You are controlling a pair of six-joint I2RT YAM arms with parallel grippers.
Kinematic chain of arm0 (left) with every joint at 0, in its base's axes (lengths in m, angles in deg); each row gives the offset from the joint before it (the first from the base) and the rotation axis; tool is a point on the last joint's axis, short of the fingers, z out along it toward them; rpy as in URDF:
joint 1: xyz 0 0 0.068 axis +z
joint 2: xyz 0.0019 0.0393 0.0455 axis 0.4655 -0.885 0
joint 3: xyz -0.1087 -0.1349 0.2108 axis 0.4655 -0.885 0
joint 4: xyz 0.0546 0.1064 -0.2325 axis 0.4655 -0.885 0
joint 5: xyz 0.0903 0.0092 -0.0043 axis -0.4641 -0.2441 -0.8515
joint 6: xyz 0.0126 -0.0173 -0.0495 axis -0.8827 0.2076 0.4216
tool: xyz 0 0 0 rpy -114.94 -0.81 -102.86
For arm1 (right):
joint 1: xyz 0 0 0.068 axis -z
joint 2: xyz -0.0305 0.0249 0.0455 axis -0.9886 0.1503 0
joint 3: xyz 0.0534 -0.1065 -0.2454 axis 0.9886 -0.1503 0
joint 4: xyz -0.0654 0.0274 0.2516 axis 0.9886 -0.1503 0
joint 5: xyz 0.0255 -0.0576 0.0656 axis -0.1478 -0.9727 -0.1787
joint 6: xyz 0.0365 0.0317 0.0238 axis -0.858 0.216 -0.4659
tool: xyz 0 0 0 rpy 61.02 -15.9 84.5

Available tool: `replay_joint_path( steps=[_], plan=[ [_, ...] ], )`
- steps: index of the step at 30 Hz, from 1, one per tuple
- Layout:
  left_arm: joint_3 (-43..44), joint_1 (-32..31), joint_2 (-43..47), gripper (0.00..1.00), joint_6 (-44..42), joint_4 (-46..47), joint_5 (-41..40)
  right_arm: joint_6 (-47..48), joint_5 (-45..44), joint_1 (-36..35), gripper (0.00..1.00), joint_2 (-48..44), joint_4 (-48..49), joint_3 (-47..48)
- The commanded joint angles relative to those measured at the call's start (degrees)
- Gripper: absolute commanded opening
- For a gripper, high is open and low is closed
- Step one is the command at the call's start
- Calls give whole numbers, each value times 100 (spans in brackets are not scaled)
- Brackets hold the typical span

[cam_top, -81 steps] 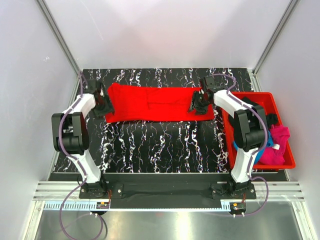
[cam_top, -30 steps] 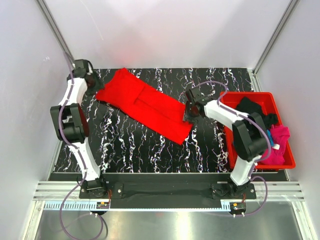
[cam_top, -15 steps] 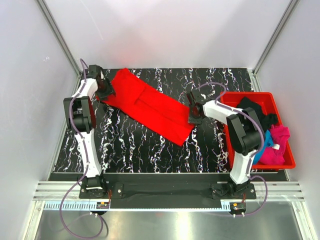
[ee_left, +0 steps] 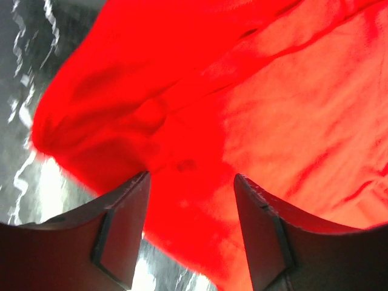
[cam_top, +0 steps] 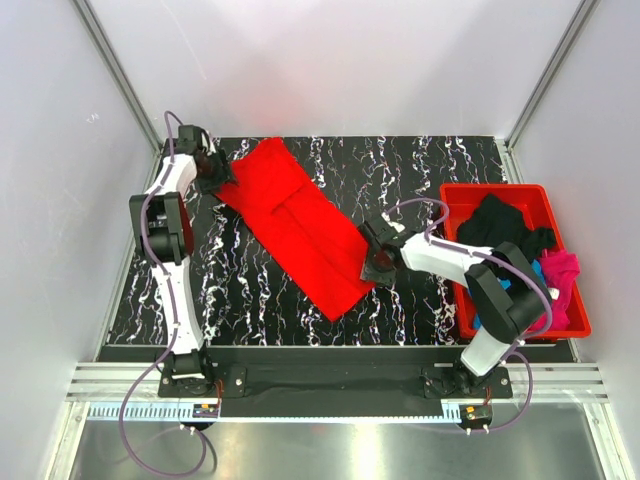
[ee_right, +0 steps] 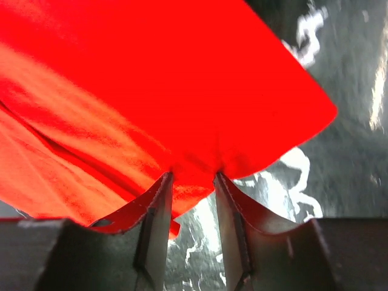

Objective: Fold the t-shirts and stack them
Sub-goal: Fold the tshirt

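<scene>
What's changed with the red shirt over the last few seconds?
The red t-shirt has swung from lying crosswise at the far edge to a steep diagonal. The right gripper dragged its end toward the near side; the left gripper shifted its end farther back. The red bin stayed put.

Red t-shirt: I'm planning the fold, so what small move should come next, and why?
Probably swing the right hand a little further toward the near edge. It pinches one end of the red t-shirt, the left hand holds the other, and the shirt lies diagonal.
</scene>
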Motion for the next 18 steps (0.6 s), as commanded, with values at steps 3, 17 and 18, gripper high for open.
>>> replay_joint_path(
  steps=[3,17,18],
  plan=[
    [-424,24,1430,67,-381,37,-581,-195,-330,8,45,-372,-925,468],
    [-1177,129,1298,67,348,-117,-961,2714,892,385,42,1341,-680,2553],
    [-1294,129,1309,67,357,27,-881,2741,927,464,42,1377,-697,2544]
  ],
)
